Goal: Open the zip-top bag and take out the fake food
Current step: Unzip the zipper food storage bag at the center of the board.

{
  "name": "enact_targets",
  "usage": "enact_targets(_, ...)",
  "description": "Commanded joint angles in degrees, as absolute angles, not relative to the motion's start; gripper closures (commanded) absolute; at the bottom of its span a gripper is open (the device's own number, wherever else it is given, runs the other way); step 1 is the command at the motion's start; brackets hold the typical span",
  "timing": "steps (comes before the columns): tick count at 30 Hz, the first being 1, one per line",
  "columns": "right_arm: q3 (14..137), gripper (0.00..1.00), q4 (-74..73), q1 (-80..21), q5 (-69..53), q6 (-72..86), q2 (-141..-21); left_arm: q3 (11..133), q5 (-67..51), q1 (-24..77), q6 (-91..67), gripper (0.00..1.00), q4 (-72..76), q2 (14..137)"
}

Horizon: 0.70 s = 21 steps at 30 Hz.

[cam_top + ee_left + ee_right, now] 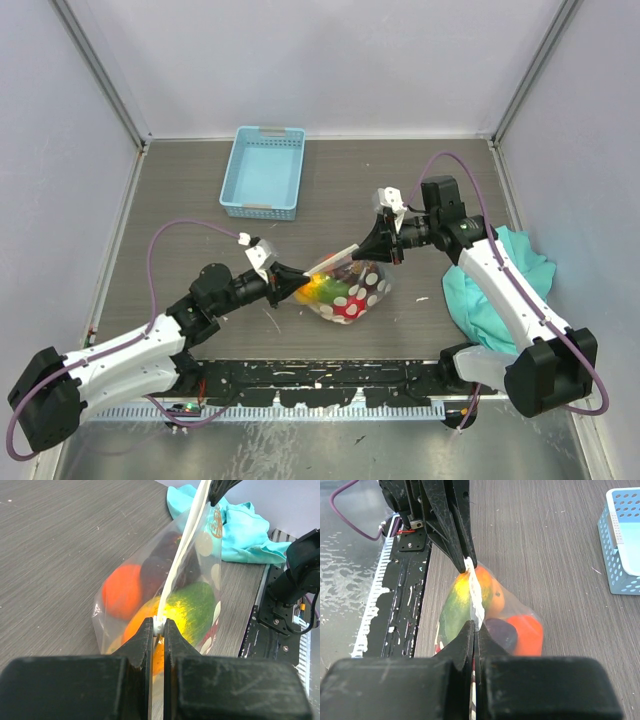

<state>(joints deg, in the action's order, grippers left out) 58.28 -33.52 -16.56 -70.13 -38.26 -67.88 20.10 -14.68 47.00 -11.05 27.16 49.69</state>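
The zip-top bag (350, 290) hangs between my two grippers at the table's middle, its white zip strip (186, 545) pulled taut and closed. Inside lies the fake food (150, 587): an orange-red piece, a dark purple one, a green-yellow one and an orange one. My left gripper (158, 625) is shut on the near end of the zip strip. My right gripper (475, 629) is shut on the opposite end (476, 600). In the top view the left gripper (303, 283) holds the bag's left corner and the right gripper (366, 247) its upper right.
A light blue basket (263, 171) stands at the back of the table. A teal cloth (505, 280) lies bunched under the right arm. The black base rail (330, 378) runs along the near edge, close to the bag.
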Motion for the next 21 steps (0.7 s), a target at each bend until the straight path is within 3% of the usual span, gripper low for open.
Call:
enact_targets(1, 61.3, 0.99, -33.4, -15.9, -70.6, -39.0, -67.1, 19.0, -13.1, 46.0, -10.2, 1.00, 29.2, 48.8)
enact_targets(21, 61.2, 0.99, -33.4, -14.9, -70.6, -39.0, -66.8, 15.3, -11.9, 43.4, -11.8, 1.00, 29.7, 47.5)
